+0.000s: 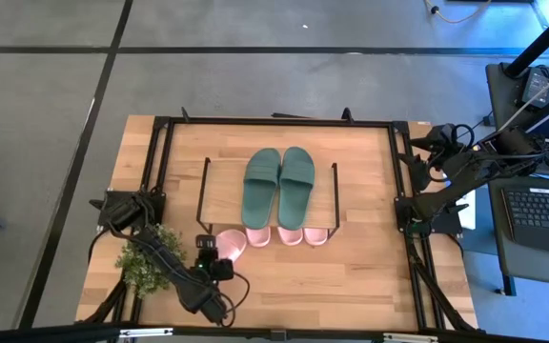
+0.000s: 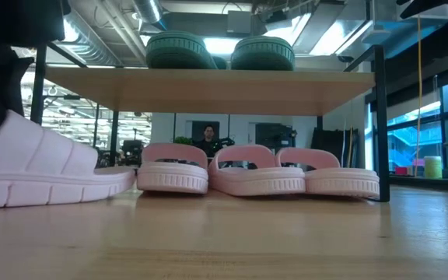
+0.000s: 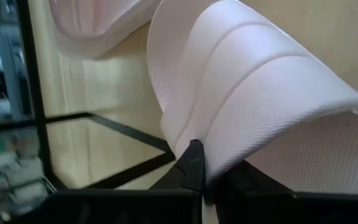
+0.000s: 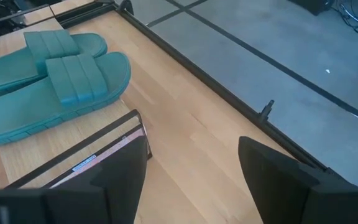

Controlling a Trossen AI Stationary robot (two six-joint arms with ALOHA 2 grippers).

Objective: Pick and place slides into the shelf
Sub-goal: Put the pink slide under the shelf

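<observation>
High view: two green slides lie on the shelf, the left gripper gripping a pink slide on the worktop; left wrist view: fingers clamp its strap; right wrist view: right gripper gapes empty, a shelf label seemingly unreadable.

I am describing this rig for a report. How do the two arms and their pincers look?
Both arms are dark, jointed, with black cables along them. The left pincer has thin black pointed fingers. The right pincer has two broad, flat, matte black fingers, with no visible markings.
</observation>
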